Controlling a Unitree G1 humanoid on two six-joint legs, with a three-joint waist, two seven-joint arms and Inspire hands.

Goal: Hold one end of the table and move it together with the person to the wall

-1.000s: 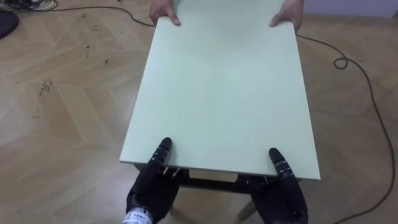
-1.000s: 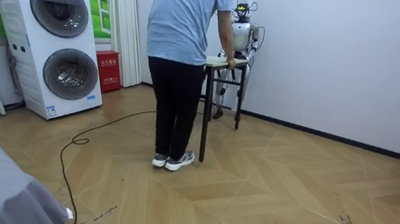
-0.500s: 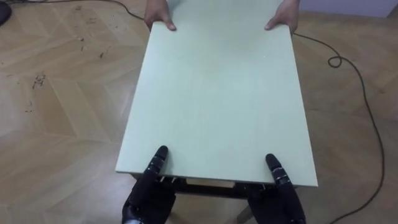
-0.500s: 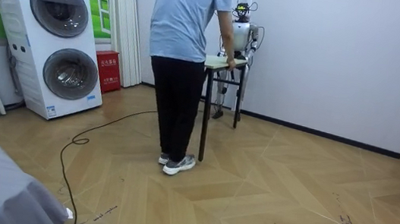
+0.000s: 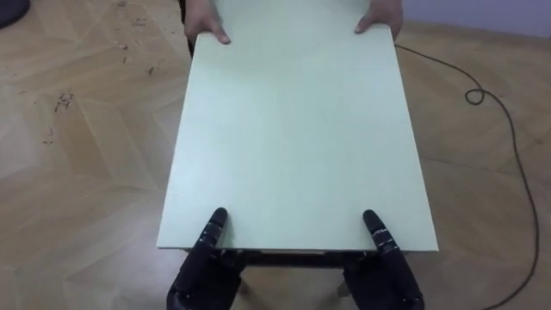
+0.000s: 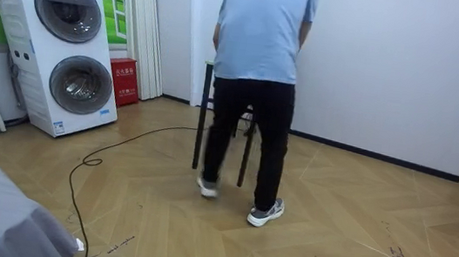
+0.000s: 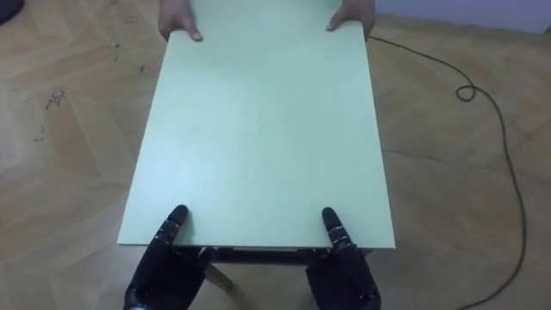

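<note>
The table (image 5: 293, 129) has a pale green top and dark legs. At its near edge, my left hand (image 5: 205, 267) and right hand (image 5: 383, 271) each hold it with the thumb lying on top and the rest of the hand underneath. A person's two hands (image 5: 205, 24) grip the far corners. In the room view the person (image 6: 257, 79) stands with their back to the camera, legs apart, holding the table, of which a leg (image 6: 202, 116) shows beside them. I stand behind the table, close to the white wall.
A black cable (image 5: 508, 129) winds over the wooden floor to the right of the table. Two stacked washing machines (image 6: 68, 47) and a red box (image 6: 123, 80) stand at the room view's left. A cable (image 6: 104, 153) trails across the floor there.
The person has stepped toward the room view's right and now stands between the camera and me. The table has swung with them and lies straighter before me. My hands keep their hold.
</note>
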